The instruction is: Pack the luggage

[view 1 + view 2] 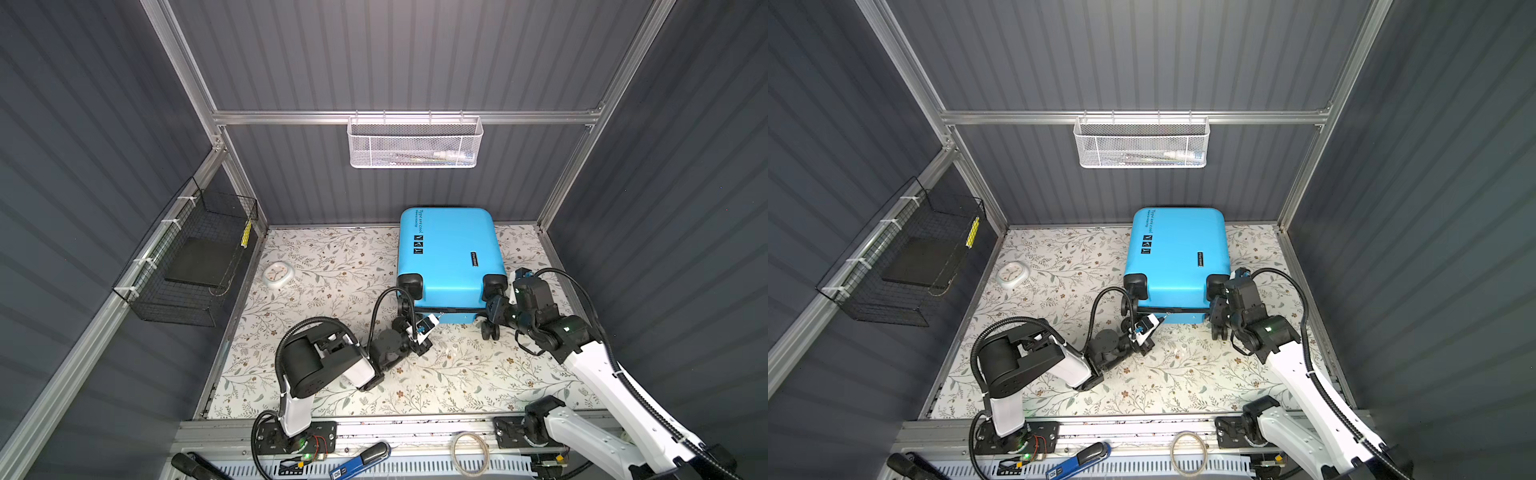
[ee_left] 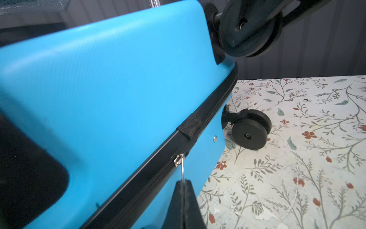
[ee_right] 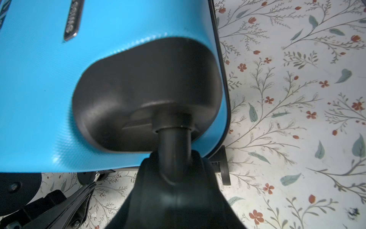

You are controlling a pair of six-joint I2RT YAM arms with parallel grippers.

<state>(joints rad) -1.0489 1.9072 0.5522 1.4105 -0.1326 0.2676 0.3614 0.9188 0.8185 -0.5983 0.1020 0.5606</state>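
Note:
The bright blue luggage (image 1: 449, 257) (image 1: 1177, 257) lies flat near the back wall with its lid down and its wheels toward me. My left gripper (image 1: 432, 321) (image 1: 1160, 319) (image 2: 184, 182) is at the near side seam, shut on the thin metal zipper pull (image 2: 182, 170). The slider (image 2: 179, 159) sits on the black zipper band, close to a black tab (image 2: 191, 126). My right gripper (image 1: 494, 305) (image 1: 1217, 305) (image 3: 174, 160) is at the near right corner, shut on the upper black wheel (image 2: 249, 29), around its stem (image 3: 174, 142). The lower wheel (image 2: 250, 128) rests on the table.
A white mesh basket (image 1: 415, 143) hangs on the back wall. On the left wall, a black wire basket (image 1: 191, 257) holds a dark flat item. A small white clock (image 1: 277, 274) lies on the floral table cover (image 1: 332, 374), left of the luggage.

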